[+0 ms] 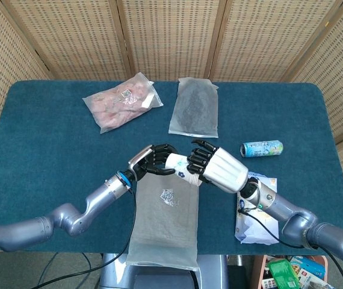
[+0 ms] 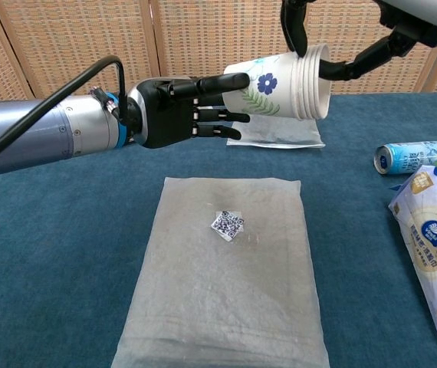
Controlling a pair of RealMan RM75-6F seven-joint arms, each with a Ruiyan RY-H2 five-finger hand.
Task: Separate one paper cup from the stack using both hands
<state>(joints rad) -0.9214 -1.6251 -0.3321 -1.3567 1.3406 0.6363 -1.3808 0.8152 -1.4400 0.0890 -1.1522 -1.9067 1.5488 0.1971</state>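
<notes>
- Cups (image 2: pixel 284 83): stack lies on its side in mid-air above the table (image 1: pixel 39 138), over the clear bag (image 2: pixel 226 291), rims toward the right hand.
- Left hand (image 2: pixel 174 111): fingers extended along the stack's base end, touching it; firm grip cannot be confirmed.
- Right hand (image 1: pixel 210 165): fingers curled around the rim end, holding it.

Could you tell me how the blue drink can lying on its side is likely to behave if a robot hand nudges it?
The can lies on its side on the table, so a nudge across its length would probably roll it. Its smooth printed wall looks slippery for fingertips. It seems undented, so likely stiff; whether it is full cannot be told.
</notes>
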